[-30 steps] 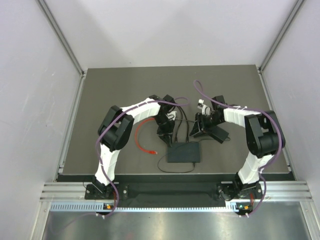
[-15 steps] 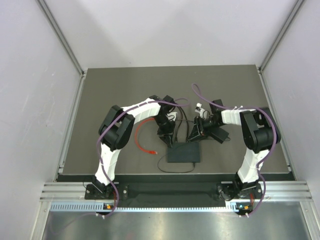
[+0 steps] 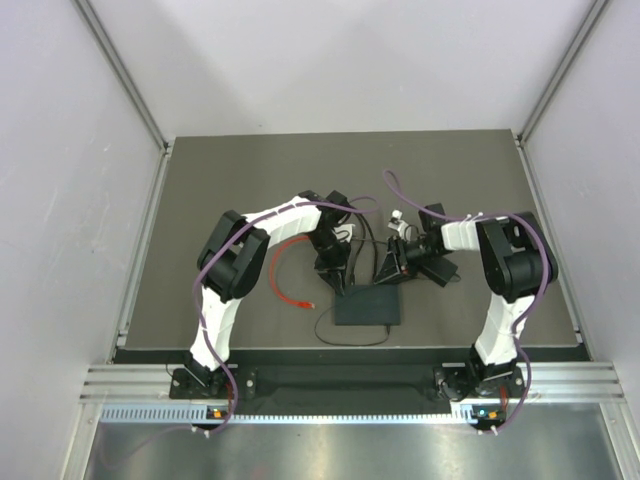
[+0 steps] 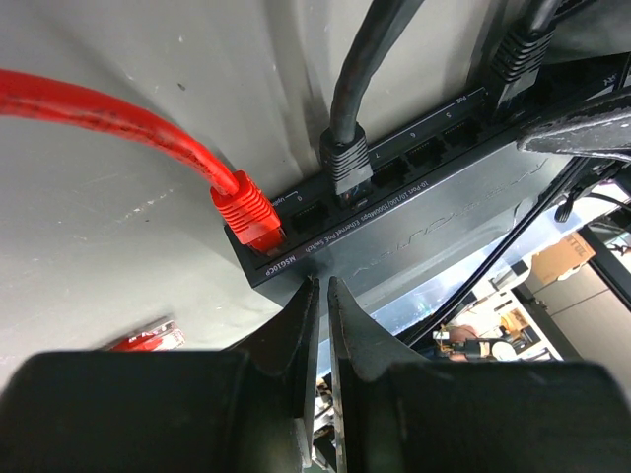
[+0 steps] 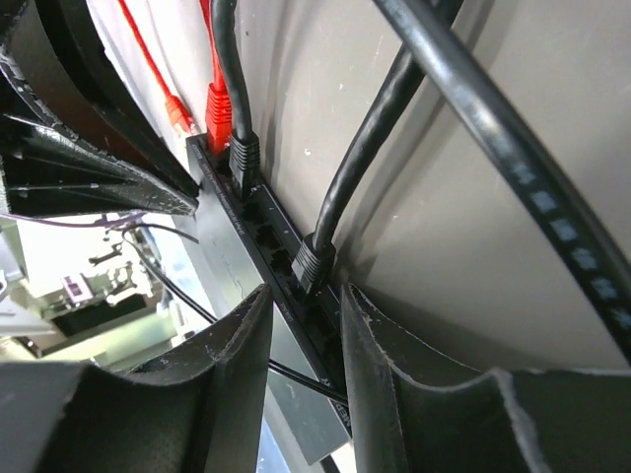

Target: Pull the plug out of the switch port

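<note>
Three plugs occupy the port row of the flat dark grey rectangular switch (image 4: 434, 227), which lies on the dark grey table mat (image 3: 200, 180) between the two arms. They are a red moulded plug (image 4: 246, 215) at the end port, a black moulded plug (image 5: 244, 153) past one empty port, and a second black plug (image 5: 308, 264) further along. The left gripper (image 4: 322, 286) is clenched on nothing, its tips at the housing just behind the red plug; contact cannot be confirmed. The right gripper (image 5: 305, 293) has its jaws partly apart and unclamped, straddling the port edge just short of the second black plug, which is probably the target. Closing here risks pinching the housing instead of the plug body. If the latch tab is not depressed, a pull would probably drag the whole switch, more so if the left tips slip off. The right wrist view alone shows the jaw gap relative to that plug. The left wrist view alone shows the empty port and the closed fingers. The top view shows the loose red connector (image 3: 308, 301) on the mat, and there the arms hide the ports.
</note>
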Available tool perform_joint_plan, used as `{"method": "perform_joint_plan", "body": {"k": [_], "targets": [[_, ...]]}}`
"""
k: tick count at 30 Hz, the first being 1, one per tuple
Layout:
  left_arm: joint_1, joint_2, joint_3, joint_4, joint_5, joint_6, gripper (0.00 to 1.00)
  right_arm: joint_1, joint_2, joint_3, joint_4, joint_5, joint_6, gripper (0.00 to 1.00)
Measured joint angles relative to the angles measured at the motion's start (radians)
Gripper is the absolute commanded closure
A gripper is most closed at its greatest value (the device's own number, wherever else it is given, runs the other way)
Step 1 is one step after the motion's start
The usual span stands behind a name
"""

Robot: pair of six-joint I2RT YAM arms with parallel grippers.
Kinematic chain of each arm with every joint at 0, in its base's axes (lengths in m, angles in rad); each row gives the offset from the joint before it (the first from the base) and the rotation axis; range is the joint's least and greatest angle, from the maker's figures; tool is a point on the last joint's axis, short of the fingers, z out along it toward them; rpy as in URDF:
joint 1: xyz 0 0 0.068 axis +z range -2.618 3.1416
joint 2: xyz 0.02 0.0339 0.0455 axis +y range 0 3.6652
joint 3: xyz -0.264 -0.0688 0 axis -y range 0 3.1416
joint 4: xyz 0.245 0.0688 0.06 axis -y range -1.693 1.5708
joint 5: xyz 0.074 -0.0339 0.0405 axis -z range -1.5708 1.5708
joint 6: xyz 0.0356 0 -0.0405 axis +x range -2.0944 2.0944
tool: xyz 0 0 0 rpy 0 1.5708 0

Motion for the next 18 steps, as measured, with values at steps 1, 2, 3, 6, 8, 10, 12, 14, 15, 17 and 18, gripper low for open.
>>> {"method": "perform_joint_plan", "body": {"k": [1,2,3,6,8,10,12,14,15,17,18], "targets": [[0.0,0.0,0.0,0.0,0.0,0.0,0.86,0.0,0.004,0.003,-0.002,-0.005,0.0,0.65],[0.0,0.0,0.0,0.0,0.001,0.0,0.86,0.0,0.007,0.006,-0.002,-0.006,0.0,0.66],[0.0,0.0,0.0,0.0,0.001,0.0,0.86,0.0,0.009,0.007,-0.002,-0.008,0.001,0.66],[0.0,0.0,0.0,0.0,0.001,0.002,0.86,0.0,0.021,0.019,-0.006,-0.01,0.002,0.68],[0.0,0.0,0.0,0.0,0.001,0.004,0.86,0.0,0.027,0.025,-0.005,-0.012,0.004,0.71],[0.0,0.0,0.0,0.0,0.002,0.006,0.86,0.0,0.032,0.026,0.0,-0.013,0.005,0.72],[0.0,0.0,0.0,0.0,0.001,0.007,0.86,0.0,0.04,0.026,0.003,-0.018,0.011,0.73],[0.0,0.0,0.0,0.0,0.002,0.008,0.86,0.0,0.05,0.026,0.006,-0.031,0.021,0.73],[0.0,0.0,0.0,0.0,0.001,0.01,0.86,0.0,0.053,0.026,0.006,-0.035,0.023,0.73],[0.0,0.0,0.0,0.0,0.002,0.012,0.86,0.0,0.053,0.026,0.007,-0.035,0.027,0.75],[0.0,0.0,0.0,0.0,0.002,0.014,0.86,0.0,0.053,0.026,0.007,-0.034,0.028,0.77]]}}
